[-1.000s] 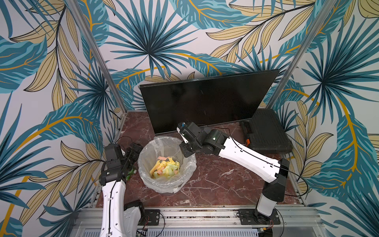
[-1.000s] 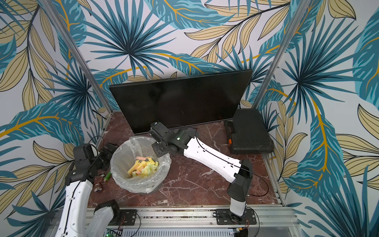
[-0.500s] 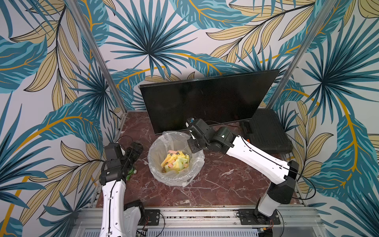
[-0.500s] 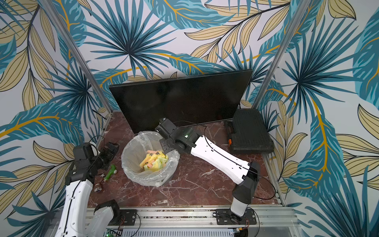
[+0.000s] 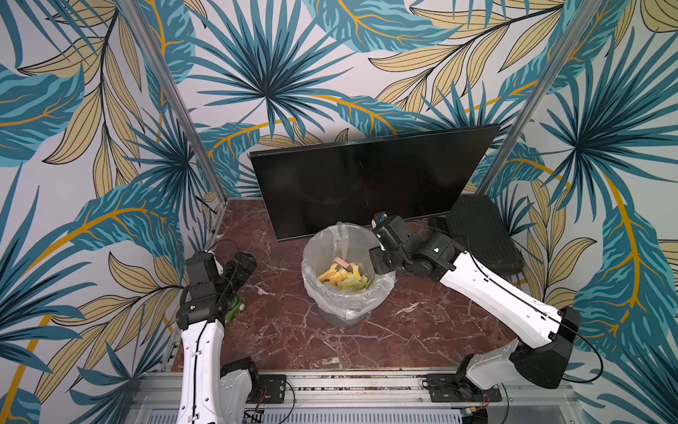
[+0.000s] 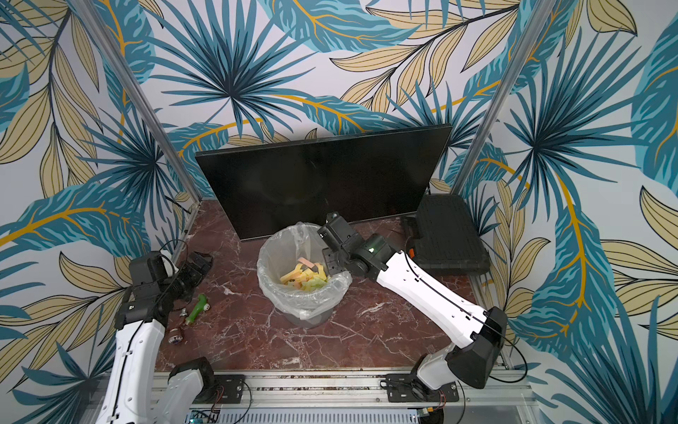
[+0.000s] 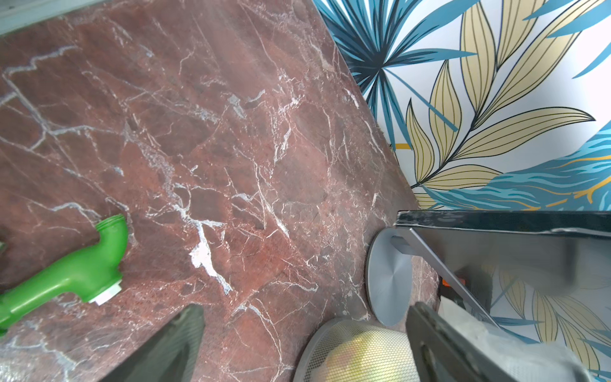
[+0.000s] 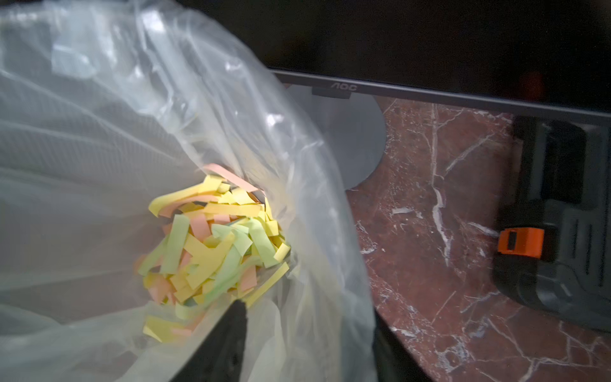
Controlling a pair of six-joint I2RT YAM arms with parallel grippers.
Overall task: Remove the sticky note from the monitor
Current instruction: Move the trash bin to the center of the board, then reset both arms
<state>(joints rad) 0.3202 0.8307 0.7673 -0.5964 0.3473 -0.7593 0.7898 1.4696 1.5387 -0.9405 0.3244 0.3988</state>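
Marble tabletop, two arms, bin, monitor.
We list: left gripper [image 5: 245, 263] spread wide, empty; right gripper [image 5: 372, 268] with jaws apart astride the rim of the bin [image 5: 312, 282]; coloured paper strips [image 5: 343, 276] inside; monitor [image 5: 367, 183] standing just behind the bin.

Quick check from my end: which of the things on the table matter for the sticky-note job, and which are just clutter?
Job: monitor, no note visible on its screen; lined bin holding coloured note strips; right pincer, open at the bin's rim.

Lying about: green plastic part; small metal piece beside it; black ribbed case.
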